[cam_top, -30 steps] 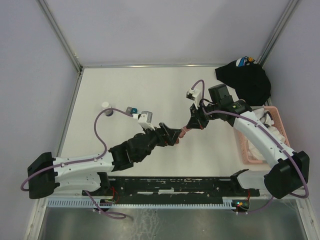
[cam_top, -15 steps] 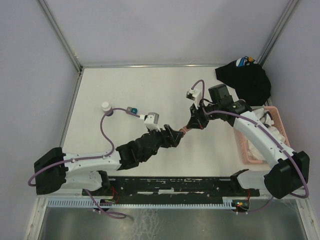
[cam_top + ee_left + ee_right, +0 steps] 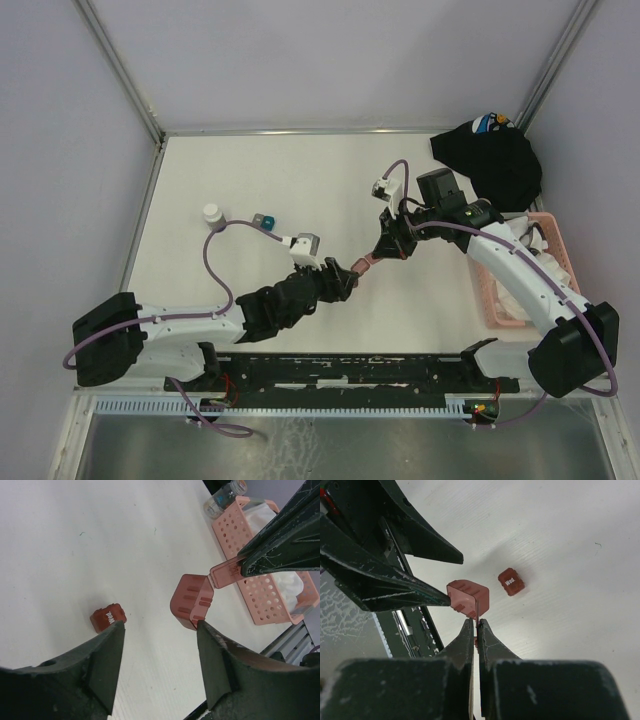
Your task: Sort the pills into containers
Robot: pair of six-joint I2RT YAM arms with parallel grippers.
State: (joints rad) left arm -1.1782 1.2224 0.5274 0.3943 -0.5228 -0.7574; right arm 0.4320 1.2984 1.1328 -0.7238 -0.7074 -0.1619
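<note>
The left claw (image 3: 350, 278) and the right claw (image 3: 381, 250) meet nose to nose at mid-worktop (image 3: 300, 170) in the top view, a dark-red box (image 3: 367, 263) between them; a pink basket (image 3: 490, 290) sits at the right edge beside a black cloth (image 3: 490, 160), and a small white bottle (image 3: 211, 213) stands well apart to the left. From the left wrist, the left claw (image 3: 160, 625) gapes wide and grips nothing, one fingertip (image 3: 202, 626) just touching the box (image 3: 192, 600), whose lid (image 3: 225, 572) is swung open and pinched in the right claw (image 3: 245, 562). A second, closed box (image 3: 107, 617) lies on the worktop near the other finger; a clear vial (image 3: 225, 497) shows at the basket's far end. From the right wrist, the right claw (image 3: 476, 623) is clamped tight on the thin lid, the open box (image 3: 468, 597) just ahead and the closed box (image 3: 511, 581), marked "Wed.", near it.
</note>
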